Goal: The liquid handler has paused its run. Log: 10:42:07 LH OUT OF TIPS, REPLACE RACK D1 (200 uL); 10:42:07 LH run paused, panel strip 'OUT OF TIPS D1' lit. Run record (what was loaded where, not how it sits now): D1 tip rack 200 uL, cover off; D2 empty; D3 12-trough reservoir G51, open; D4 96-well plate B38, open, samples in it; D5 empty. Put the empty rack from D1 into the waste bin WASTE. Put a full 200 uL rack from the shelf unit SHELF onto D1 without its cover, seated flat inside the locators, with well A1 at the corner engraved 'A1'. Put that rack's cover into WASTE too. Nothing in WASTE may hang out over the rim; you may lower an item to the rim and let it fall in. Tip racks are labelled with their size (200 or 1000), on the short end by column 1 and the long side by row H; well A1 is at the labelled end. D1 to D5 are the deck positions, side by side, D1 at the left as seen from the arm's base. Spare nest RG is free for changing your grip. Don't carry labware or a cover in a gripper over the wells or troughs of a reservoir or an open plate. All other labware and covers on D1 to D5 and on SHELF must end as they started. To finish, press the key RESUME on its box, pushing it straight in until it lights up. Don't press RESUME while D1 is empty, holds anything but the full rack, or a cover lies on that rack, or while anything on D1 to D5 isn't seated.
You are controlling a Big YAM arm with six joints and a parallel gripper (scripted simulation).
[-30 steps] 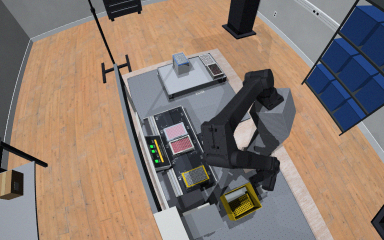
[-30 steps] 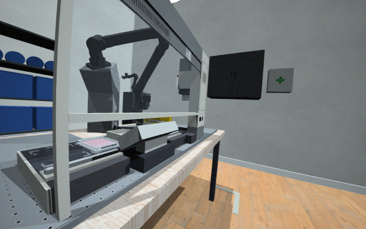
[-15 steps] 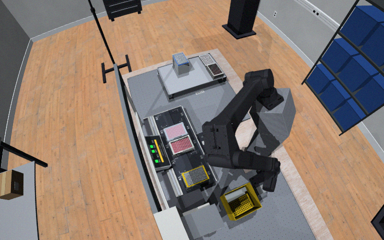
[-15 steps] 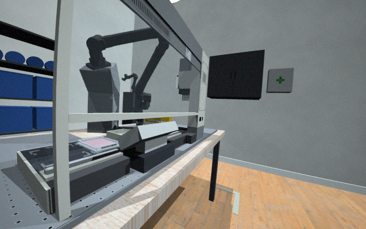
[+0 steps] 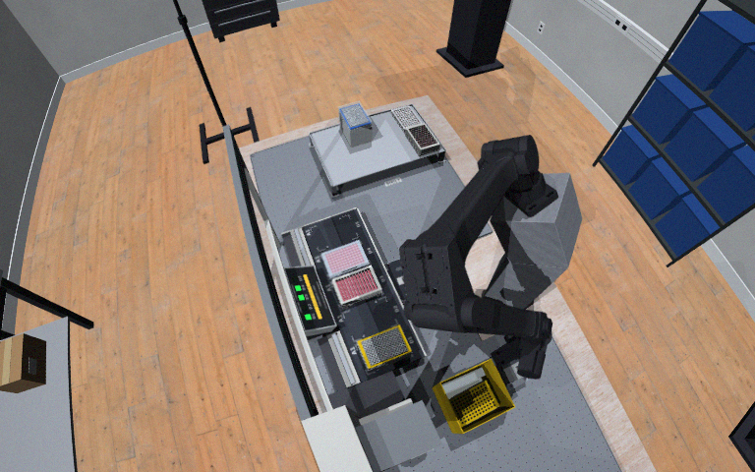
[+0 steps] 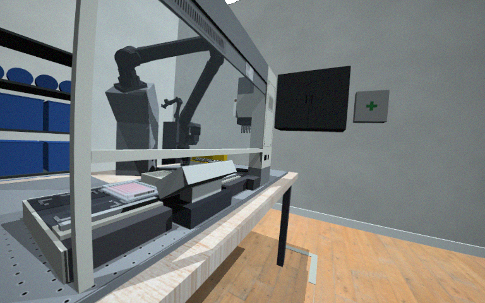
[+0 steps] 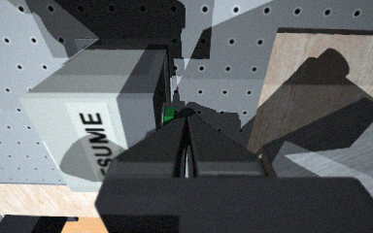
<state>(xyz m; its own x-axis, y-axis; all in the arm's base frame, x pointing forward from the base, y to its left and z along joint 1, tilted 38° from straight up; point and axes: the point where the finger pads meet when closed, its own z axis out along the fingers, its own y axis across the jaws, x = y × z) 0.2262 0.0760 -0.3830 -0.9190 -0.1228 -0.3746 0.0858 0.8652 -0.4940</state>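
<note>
My gripper [image 7: 186, 116] [image 5: 526, 364] is shut with nothing between the fingers. In the wrist view its tips are at the side face of the grey RESUME box [image 7: 92, 97], touching or nearly touching the green key [image 7: 169, 115]. A yellow-framed tip rack [image 5: 383, 344] full of tips sits uncovered on the nearest deck position. The yellow waste bin [image 5: 445, 409] [image 6: 214, 157] holds a rack with empty holes [image 5: 473, 400] and a pale cover [image 5: 464, 381], both inside the rim.
Two pink-filled labware pieces [image 5: 345, 257] [image 5: 357, 284] sit on the middle deck positions. The panel [image 5: 305, 300] shows green lights and a yellow strip. The shelf unit [image 5: 367, 158] at the back holds a blue-framed rack [image 5: 354, 119] and two more racks [image 5: 414, 128].
</note>
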